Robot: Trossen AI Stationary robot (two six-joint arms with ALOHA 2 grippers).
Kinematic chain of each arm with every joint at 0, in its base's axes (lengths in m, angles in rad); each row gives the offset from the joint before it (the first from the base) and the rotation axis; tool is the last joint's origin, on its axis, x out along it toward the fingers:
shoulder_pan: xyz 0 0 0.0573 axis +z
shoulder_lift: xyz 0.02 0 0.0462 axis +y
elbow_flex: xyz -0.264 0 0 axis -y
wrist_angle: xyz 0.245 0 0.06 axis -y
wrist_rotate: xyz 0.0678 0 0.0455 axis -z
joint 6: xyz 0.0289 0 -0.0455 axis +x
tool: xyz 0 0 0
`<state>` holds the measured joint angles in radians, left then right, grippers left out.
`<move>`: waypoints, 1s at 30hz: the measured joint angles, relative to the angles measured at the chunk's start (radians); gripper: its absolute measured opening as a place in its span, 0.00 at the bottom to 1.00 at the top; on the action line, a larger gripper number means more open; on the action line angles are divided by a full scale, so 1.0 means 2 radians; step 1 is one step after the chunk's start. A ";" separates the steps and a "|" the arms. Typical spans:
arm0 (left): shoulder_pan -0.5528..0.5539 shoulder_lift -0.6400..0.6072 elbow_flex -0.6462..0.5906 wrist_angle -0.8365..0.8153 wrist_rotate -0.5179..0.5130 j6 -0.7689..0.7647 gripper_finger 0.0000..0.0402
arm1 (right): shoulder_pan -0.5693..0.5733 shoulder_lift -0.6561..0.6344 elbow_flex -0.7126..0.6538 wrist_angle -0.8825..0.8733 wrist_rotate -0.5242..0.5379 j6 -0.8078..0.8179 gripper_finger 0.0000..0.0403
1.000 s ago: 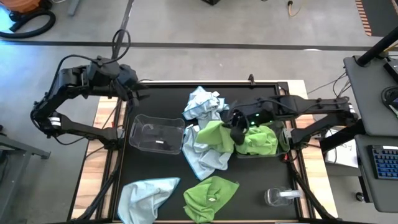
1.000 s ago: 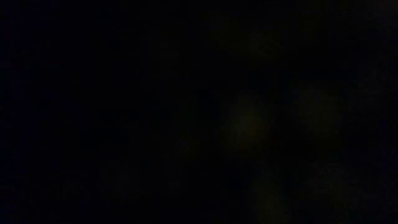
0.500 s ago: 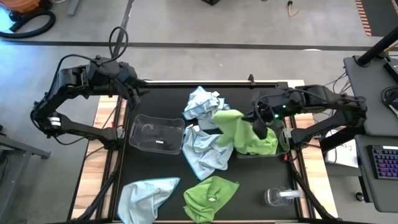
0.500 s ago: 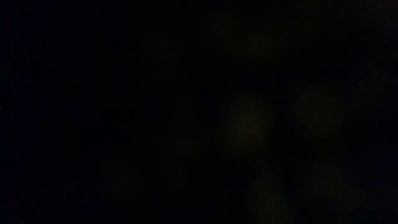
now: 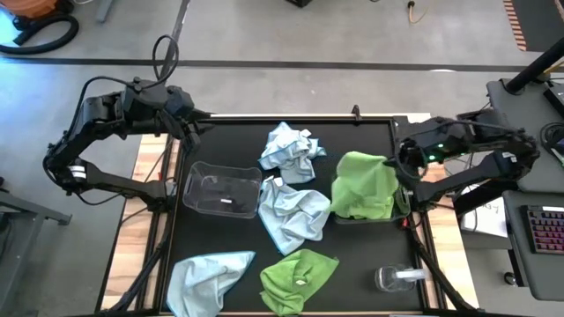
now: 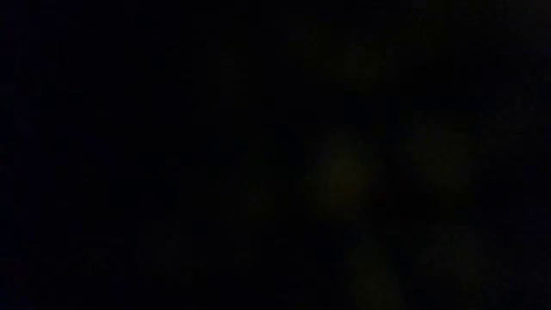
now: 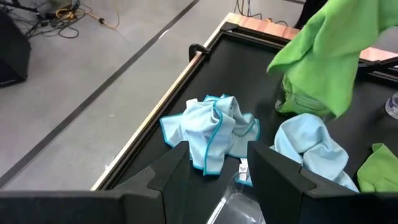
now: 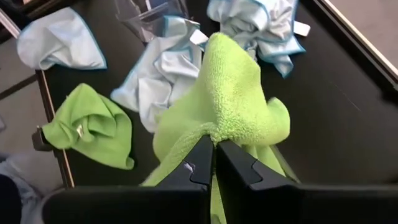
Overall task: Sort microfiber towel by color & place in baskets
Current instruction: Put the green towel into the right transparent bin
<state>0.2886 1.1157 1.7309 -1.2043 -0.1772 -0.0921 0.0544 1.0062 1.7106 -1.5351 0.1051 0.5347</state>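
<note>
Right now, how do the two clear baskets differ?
The left basket holds no towels, and its clear floor and walls show. The right basket is almost hidden under lime green towels, one pinched by the right tool above it. The left basket sits nearer the idle left tool. Both are clear bins on the black table.

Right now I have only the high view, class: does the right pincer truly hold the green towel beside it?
Observer: Yes. The right wrist view shows the right pincer shut on a bunched fold of the green towel.
Operator: And the left arm, at the far left corner?
Observer: The left wrist view shows the left pincer open and holding nothing, with a crumpled blue towel lying ahead of it.
Operator: Does the low view add anything?
Observer: No, it is dark all over.
</note>
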 joint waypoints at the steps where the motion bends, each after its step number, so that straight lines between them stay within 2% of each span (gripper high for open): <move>1: 0.000 0.001 0.000 0.000 0.000 0.000 0.36 | 0.000 -0.003 0.003 -0.008 0.000 0.001 0.02; 7: 0.000 0.001 0.000 0.000 0.000 0.000 0.36 | 0.000 -0.028 -0.001 -0.018 -0.013 0.017 0.02; 12: 0.000 0.001 0.000 0.003 0.000 0.000 0.36 | 0.000 -0.041 -0.034 -0.018 -0.013 0.036 0.02; 30: 0.000 0.023 0.000 0.004 0.000 0.006 0.36 | 0.000 -0.014 -0.236 -0.016 -0.014 0.081 0.02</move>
<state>0.2887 1.1626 1.7309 -1.1964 -0.1780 -0.0795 0.0544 0.9779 1.2389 -1.5680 0.0779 0.6968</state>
